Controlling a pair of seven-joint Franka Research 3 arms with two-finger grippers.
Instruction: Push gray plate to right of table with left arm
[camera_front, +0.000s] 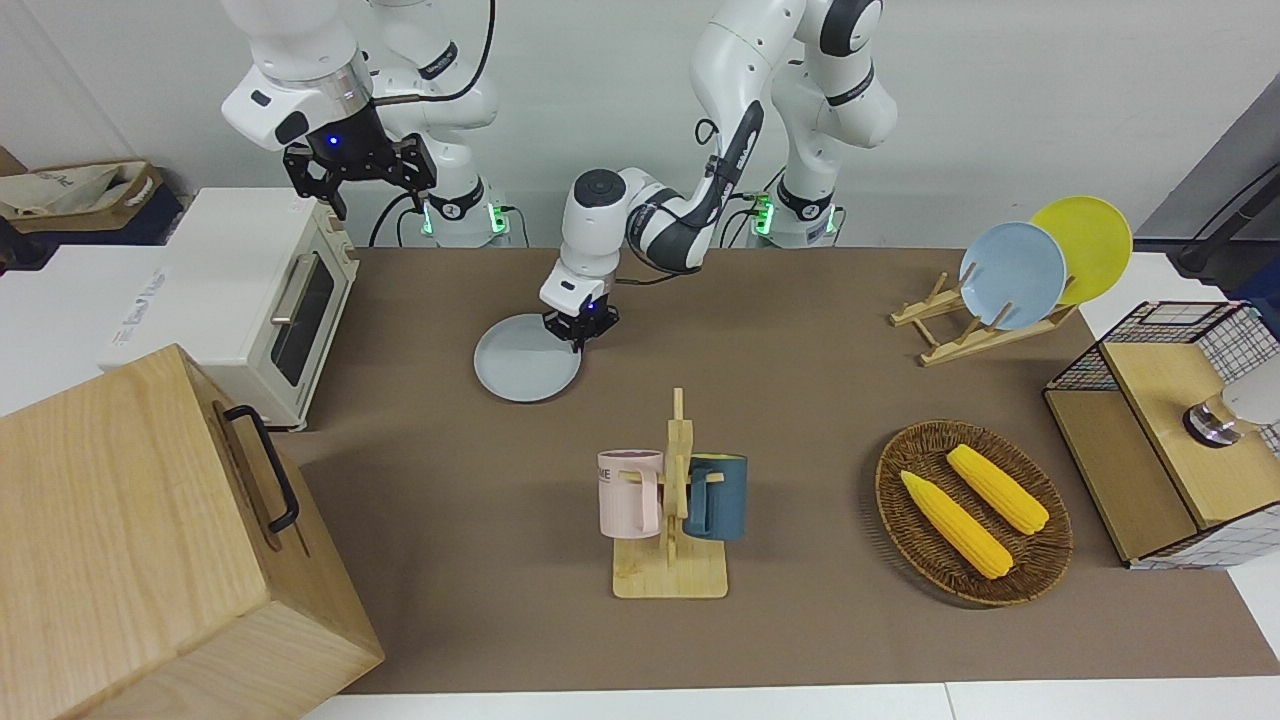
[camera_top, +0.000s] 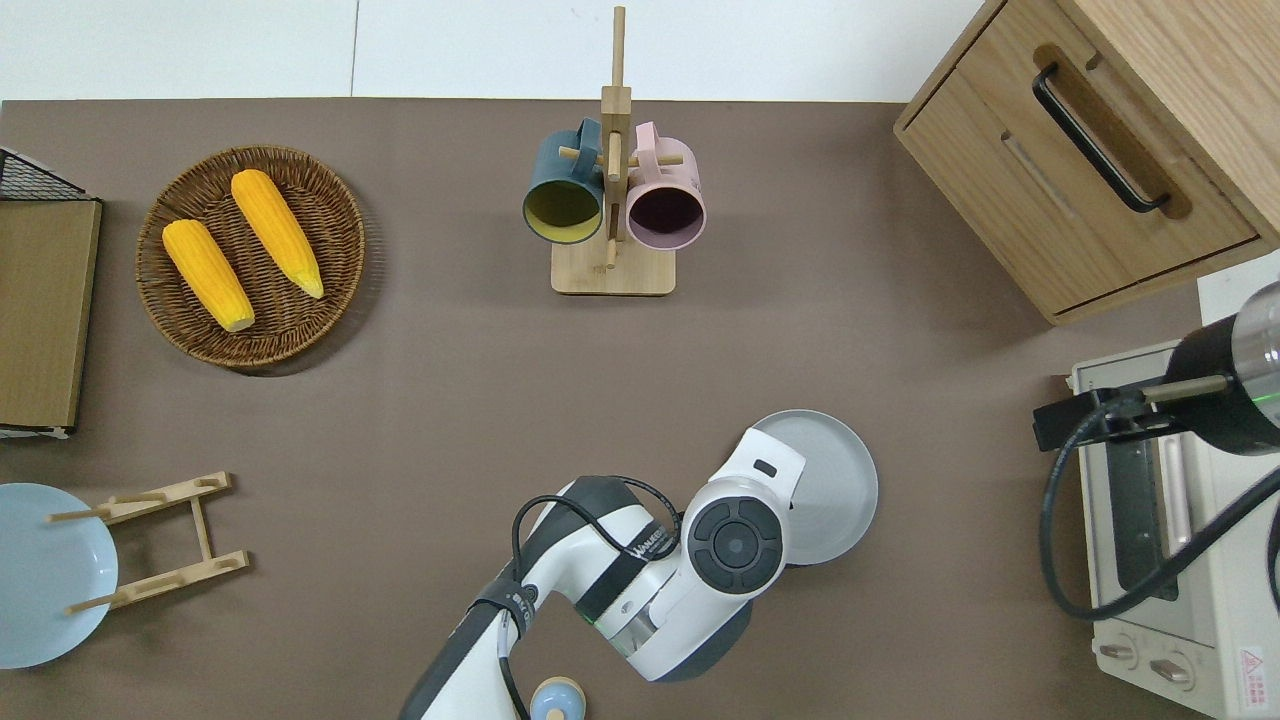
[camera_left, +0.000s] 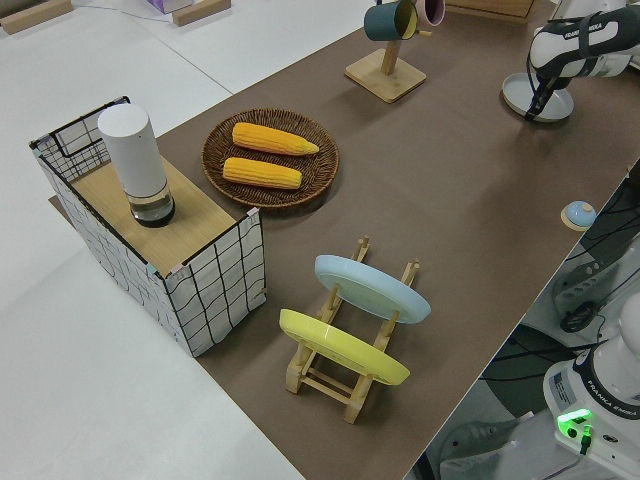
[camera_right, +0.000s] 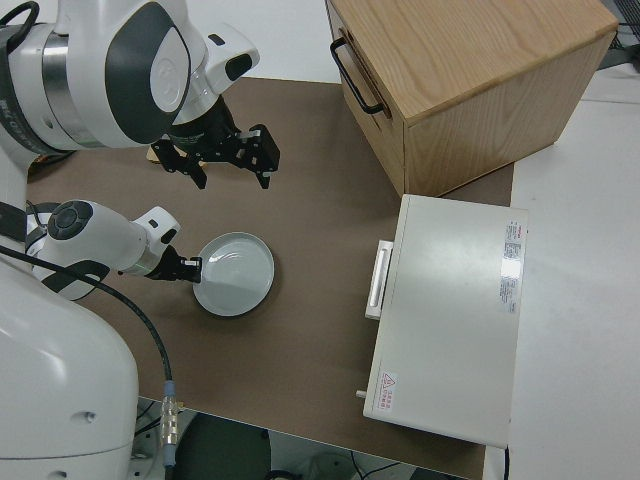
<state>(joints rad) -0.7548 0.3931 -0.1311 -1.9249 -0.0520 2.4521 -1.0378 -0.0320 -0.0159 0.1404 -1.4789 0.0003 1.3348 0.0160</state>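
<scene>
Front view | left gripper (camera_front: 580, 333) down at the gray plate (camera_front: 522, 360), fingertips against its rim on the left arm's side, so a sweep drives it toward the toaster oven (camera_front: 262, 300) | finger spread: cannot tell | right arm parked, fingers released

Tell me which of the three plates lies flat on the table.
The gray plate, at the left gripper. The blue plate and yellow plate both stand on edge in the wooden rack toward the left arm's end.

Pale gray plate (camera_front: 522, 361) (round, empty) flat on table (camera_front: 800, 420)
</scene>
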